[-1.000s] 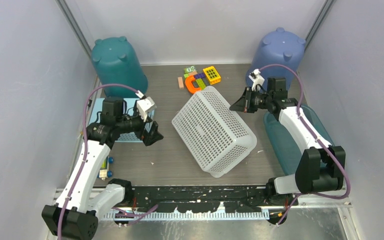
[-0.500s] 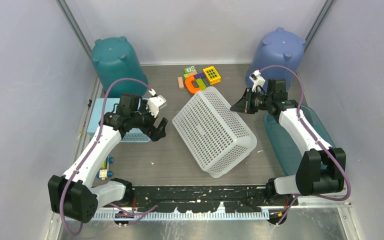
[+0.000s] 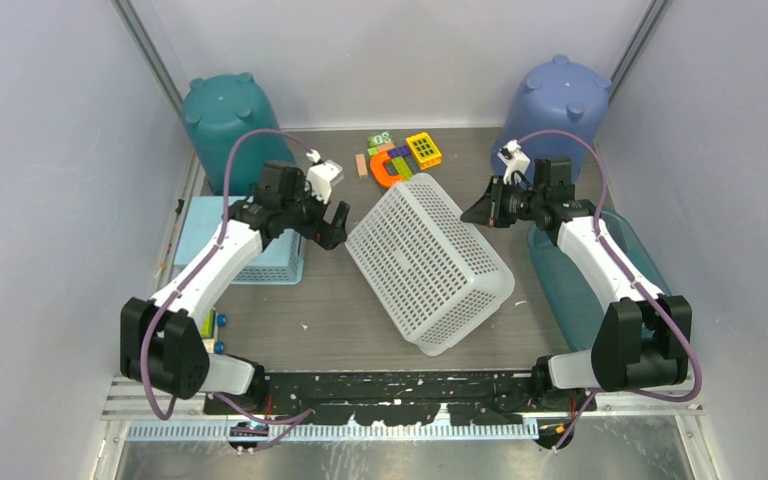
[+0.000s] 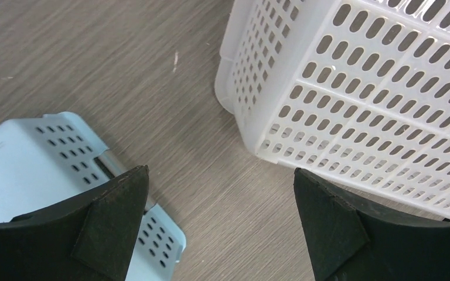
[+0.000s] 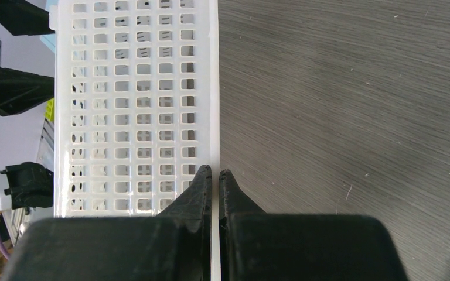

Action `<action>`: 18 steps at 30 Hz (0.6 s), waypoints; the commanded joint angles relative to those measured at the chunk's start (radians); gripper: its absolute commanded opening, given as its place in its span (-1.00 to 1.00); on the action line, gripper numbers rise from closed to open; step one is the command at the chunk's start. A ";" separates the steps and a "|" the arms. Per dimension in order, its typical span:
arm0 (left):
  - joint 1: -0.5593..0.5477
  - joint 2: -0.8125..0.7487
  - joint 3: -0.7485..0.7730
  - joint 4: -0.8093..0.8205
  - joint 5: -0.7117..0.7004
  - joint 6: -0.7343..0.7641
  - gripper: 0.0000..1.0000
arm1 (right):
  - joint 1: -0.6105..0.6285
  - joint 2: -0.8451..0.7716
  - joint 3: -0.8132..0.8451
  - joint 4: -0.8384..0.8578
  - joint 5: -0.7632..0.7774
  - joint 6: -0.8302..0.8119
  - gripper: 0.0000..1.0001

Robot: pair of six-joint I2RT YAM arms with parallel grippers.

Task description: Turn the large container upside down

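Large container [image 3: 430, 265]: white perforated basket, mid-surface, lying on a diagonal with a broad slotted face turned up; its near-right end sits closer to the arm bases.
Surface [image 3: 340, 310]: grey wood-grain; the basket rests directly on it.
Left end effector [image 3: 332, 225]: jaws spread wide, holding nothing. It hangs just beside the basket's far-left corner, over bare surface between that corner and a small light blue basket [image 3: 195, 232].
Left wrist view: basket corner and lip [image 4: 375, 99] lie ahead and to the right of the open fingers; no contact visible.
Right end effector [image 3: 465, 215]: jaws closed, fingers pinching the rim, tip at the basket's far-right edge. Contact with the edge: yes.
Background: upturned teal bin [image 3: 232, 130] far left, upturned blue bin [image 3: 557, 100] far right, coloured toy blocks [image 3: 400, 158] behind the basket.
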 commanded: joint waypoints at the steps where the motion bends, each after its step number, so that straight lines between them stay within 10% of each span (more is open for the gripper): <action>1: -0.032 0.051 0.034 0.058 0.036 -0.043 0.85 | 0.002 -0.029 0.001 0.025 0.014 -0.029 -0.98; 18: -0.055 0.128 0.020 0.067 -0.024 -0.058 0.40 | 0.001 -0.022 0.004 0.017 0.006 -0.040 -0.98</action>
